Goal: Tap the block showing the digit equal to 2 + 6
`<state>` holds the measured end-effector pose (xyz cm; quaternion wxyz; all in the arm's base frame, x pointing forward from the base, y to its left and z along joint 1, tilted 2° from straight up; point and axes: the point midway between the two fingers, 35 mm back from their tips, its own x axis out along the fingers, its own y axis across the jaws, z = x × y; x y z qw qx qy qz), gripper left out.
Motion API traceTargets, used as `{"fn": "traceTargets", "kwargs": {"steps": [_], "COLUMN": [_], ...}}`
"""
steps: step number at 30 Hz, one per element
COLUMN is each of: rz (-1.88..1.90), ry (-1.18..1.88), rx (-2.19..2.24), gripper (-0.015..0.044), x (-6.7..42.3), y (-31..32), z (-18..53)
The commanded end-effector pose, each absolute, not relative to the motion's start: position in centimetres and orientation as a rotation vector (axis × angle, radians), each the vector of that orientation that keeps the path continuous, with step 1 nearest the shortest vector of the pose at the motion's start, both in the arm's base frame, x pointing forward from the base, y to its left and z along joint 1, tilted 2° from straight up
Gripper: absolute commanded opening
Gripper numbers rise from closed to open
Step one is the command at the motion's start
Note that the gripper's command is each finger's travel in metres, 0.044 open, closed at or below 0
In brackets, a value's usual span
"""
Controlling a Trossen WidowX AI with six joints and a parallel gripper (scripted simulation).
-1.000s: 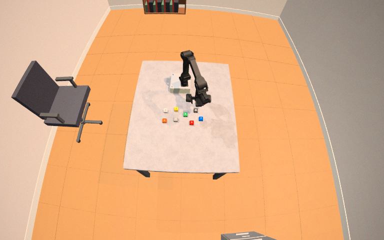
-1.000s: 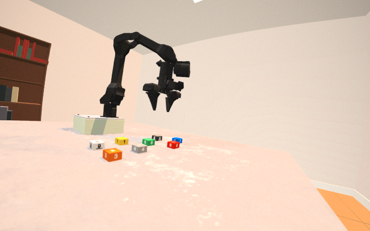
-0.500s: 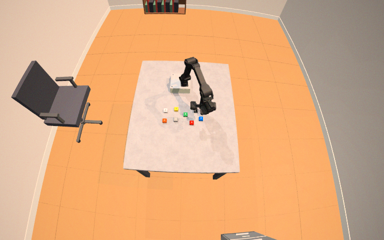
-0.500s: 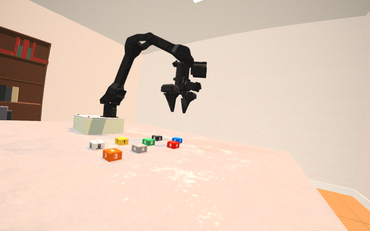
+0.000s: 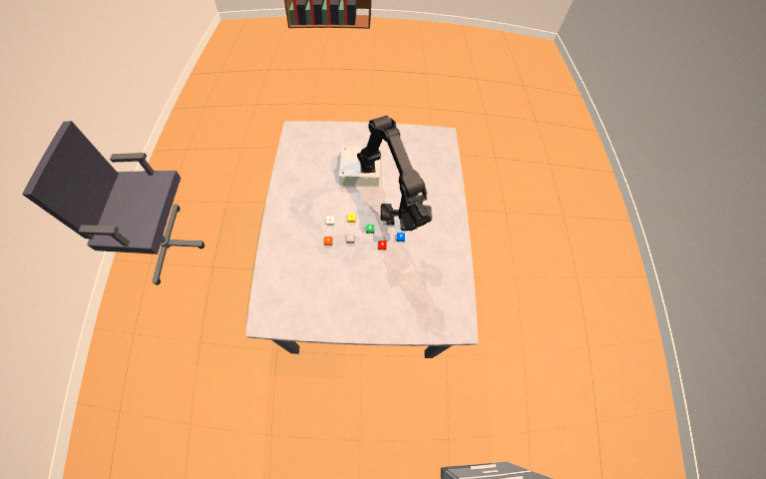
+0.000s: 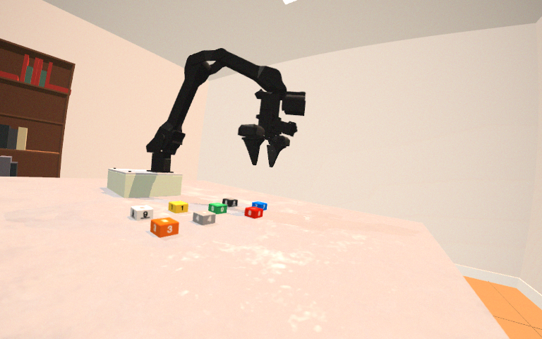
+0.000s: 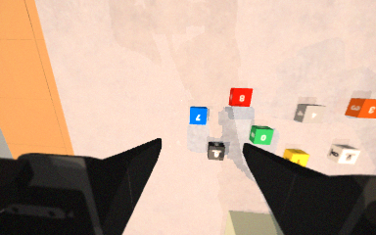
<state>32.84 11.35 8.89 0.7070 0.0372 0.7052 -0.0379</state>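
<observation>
Table (image 6: 349, 272) | red block (image 7: 240, 97) ahead of tool (image 7: 202, 147), well below | tool wide open, empty

Orange block (image 6: 164, 227): 3. Yellow block (image 6: 178, 206): 1. Red block (image 7: 240, 97): 8.

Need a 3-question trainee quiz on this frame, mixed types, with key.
1. True or false: the pincer is shut on a block.
2. Which block shows 8? A) blue block B) red block C) green block
3. Fill in: in the wrist view, the block nearest the gap between the fingertips is the ____ block.

Key: 1 false, it hangs open above the table; 2 B; 3 black.
</observation>
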Motion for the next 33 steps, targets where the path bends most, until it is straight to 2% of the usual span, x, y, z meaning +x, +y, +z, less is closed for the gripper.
{"fn": "traceTargets", "kwargs": {"steps": [1, 4, 8, 10, 33], "rz": [-0.089, -0.09, -0.095, -0.096, -0.096], "ry": [1.569, 1.568, 1.565, 1.565, 1.565], "rx": [0.086, 0.086, 0.081, 0.08, 0.08], "gripper": [0.04, 0.04, 0.04, 0.04, 0.04], "x": [32.8, 33.4, 35.8, 36.1, 36.1], "y": [11.4, 10.3, 4.2, 3.0, 3.0], "z": [8.9, 8.9, 8.9, 8.9, 8.9]}}
